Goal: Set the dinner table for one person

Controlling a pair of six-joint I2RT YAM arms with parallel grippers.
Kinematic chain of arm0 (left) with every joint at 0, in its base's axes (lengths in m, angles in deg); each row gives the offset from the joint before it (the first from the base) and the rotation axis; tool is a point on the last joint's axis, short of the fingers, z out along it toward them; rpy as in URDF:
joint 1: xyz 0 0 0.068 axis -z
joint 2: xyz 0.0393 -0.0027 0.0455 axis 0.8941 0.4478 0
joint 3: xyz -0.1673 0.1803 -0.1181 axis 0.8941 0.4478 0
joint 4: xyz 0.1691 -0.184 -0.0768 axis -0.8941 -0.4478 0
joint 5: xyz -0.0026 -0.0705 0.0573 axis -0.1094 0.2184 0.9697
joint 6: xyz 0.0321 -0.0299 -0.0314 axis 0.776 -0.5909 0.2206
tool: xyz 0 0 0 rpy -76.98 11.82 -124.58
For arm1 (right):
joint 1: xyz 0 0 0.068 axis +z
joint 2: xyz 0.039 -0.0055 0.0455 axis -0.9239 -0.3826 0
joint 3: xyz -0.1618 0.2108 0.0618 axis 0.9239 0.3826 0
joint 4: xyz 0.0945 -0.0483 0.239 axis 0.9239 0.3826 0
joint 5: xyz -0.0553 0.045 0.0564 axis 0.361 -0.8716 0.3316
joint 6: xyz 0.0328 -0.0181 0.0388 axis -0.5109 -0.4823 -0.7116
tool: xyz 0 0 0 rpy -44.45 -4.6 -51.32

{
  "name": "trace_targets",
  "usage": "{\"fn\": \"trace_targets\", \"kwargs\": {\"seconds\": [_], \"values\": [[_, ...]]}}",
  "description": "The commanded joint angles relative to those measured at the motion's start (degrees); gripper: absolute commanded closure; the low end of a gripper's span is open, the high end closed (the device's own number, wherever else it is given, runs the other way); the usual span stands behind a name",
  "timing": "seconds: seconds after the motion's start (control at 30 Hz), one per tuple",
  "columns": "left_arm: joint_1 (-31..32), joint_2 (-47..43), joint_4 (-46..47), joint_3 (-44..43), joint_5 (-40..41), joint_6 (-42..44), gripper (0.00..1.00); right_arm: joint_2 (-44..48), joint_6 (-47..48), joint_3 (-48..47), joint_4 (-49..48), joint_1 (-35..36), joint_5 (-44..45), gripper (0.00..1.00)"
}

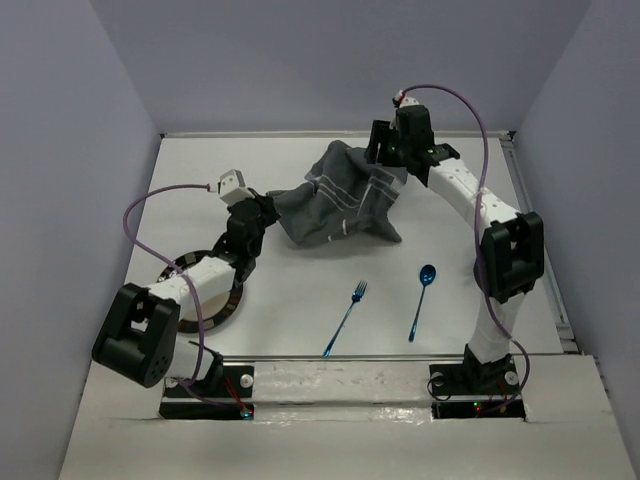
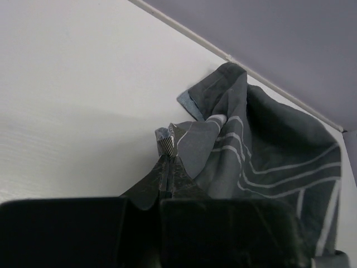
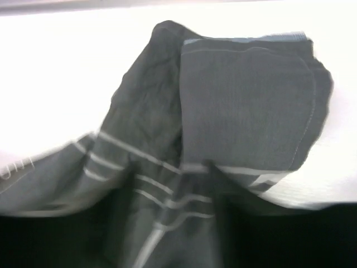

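Note:
The dinner table [image 1: 290, 290] is a large white tabletop. A dark grey striped placemat [image 1: 340, 200] lies crumpled on its far middle. My left gripper [image 1: 266, 214] is shut on the placemat's [image 2: 268, 151] left corner, which sticks out past the left gripper's [image 2: 167, 152] tips. My right gripper [image 1: 386, 163] is over the cloth's far right part. In the blurred right wrist view, the placemat [image 3: 245, 106] fills much of the frame. The right gripper [image 3: 173, 181] has its jaws apart, with striped cloth lying between them. A blue fork [image 1: 346, 318] and a blue spoon [image 1: 421, 300] lie near the front.
A white plate with a dark rim [image 1: 222, 296] sits at the front left, partly under my left arm. Purple cables loop from both wrists. Grey walls close in the table's back and sides.

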Motion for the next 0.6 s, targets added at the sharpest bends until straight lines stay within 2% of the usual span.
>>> {"fn": "trace_targets", "kwargs": {"seconds": [0.0,0.07,0.13,0.2,0.23,0.27,0.33,0.4,0.47,0.5,0.57], "values": [[-0.2,-5.5,4.8,6.9,5.9,-2.0,1.0,-8.0,5.1,-10.0,7.8,-0.3,1.1,0.23],[-0.3,-7.1,4.8,8.6,6.1,-2.8,1.0,-7.2,5.8,-9.9,8.0,-0.3,1.4,0.19],[-0.2,-9.0,4.7,10.2,5.3,-2.6,1.0,-3.0,4.9,-5.3,7.6,-0.3,1.8,0.2],[-0.2,-10.2,4.7,11.5,4.9,-2.8,1.0,1.8,3.0,1.1,4.7,-0.3,-0.1,0.28],[-0.2,-10.7,4.7,12.0,4.4,-3.0,1.0,4.6,0.6,10.5,-0.3,-0.3,-0.7,0.33],[-0.2,-11.2,4.8,12.4,4.1,-3.3,1.0,9.7,-0.7,15.0,-2.4,-0.3,-2.3,0.39],[-0.2,-11.4,4.9,12.8,3.1,-3.4,1.0,13.2,-3.5,25.2,-5.6,-0.3,-1.5,0.43],[-0.2,-11.6,5.1,12.9,2.5,-3.5,1.0,16.1,-4.7,29.9,-6.0,-0.3,5.9,0.49],[-0.1,-11.8,6.1,13.2,1.6,-3.5,1.0,17.5,-6.8,34.9,-6.9,-2.7,8.2,0.49],[-0.1,-11.9,6.3,13.4,1.5,-3.3,1.0,18.4,-7.6,36.3,-7.8,-4.2,6.1,0.48],[-0.2,-11.9,6.8,13.4,1.5,-2.9,1.0,19.3,-10.3,40.2,-11.3,-8.7,3.4,0.4]]}}
